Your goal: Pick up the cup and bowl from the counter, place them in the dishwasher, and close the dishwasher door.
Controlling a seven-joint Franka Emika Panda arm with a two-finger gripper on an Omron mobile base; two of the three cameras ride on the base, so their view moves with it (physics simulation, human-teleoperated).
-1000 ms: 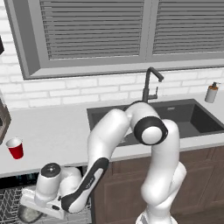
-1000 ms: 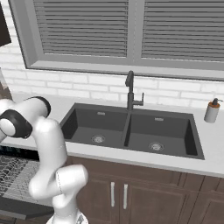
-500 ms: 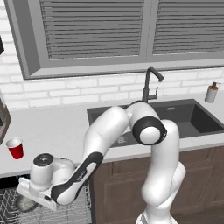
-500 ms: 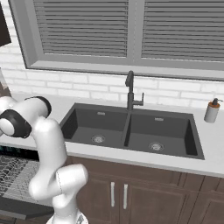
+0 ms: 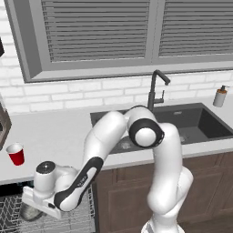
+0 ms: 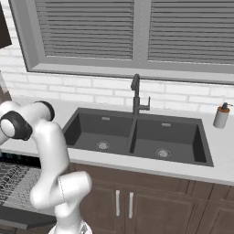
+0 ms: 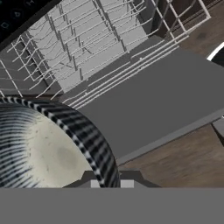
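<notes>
Over the dishwasher [image 5: 11,214] rack, closed jaws grip the bowl [image 7: 48,148].

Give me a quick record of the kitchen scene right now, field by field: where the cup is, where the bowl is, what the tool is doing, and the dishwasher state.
cup: upright on the counter, left of the sink
bowl: held at its rim, over the rack
tool: shut on the bowl, low over the dishwasher
dishwasher door: open, lying flat
rack: pulled out
</notes>
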